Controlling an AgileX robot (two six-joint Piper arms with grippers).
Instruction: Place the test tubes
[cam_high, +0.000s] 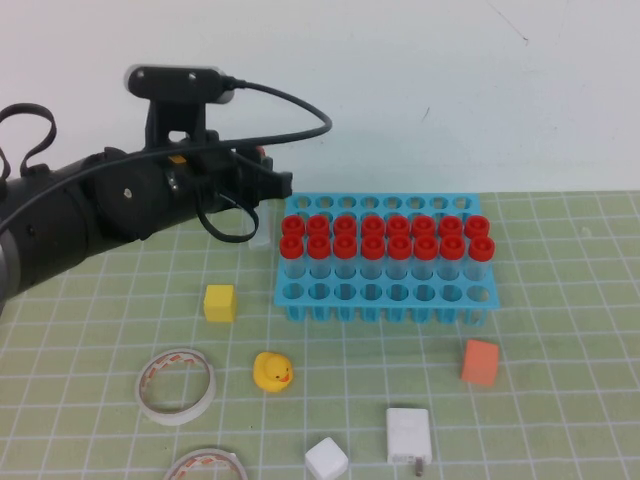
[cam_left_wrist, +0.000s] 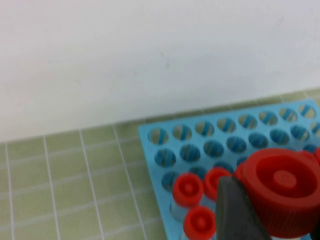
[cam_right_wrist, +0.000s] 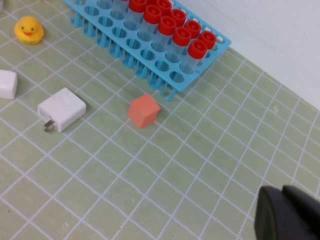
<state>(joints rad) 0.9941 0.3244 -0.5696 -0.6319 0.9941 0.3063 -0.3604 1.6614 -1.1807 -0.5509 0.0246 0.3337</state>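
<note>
Insertion: left gripper (cam_high: 265, 190) clamps a tube (cam_left_wrist: 282, 195) over the rack's (cam_high: 380, 293) left rear corner. Lowering into a free hole seems next. Right gripper (cam_right_wrist: 287, 212) hangs closed, well right of the rack.

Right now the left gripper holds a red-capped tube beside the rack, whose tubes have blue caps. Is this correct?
No: the high view shows the racked tubes with red caps. The left gripper holds a red-capped tube beside the rack; the right gripper, shut, hovers over the mat.

Left pincer (cam_high: 268, 192) grips mid-air (arm stretched forward); right pincer (cam_right_wrist: 287, 214) hovers closed, off right.
</note>
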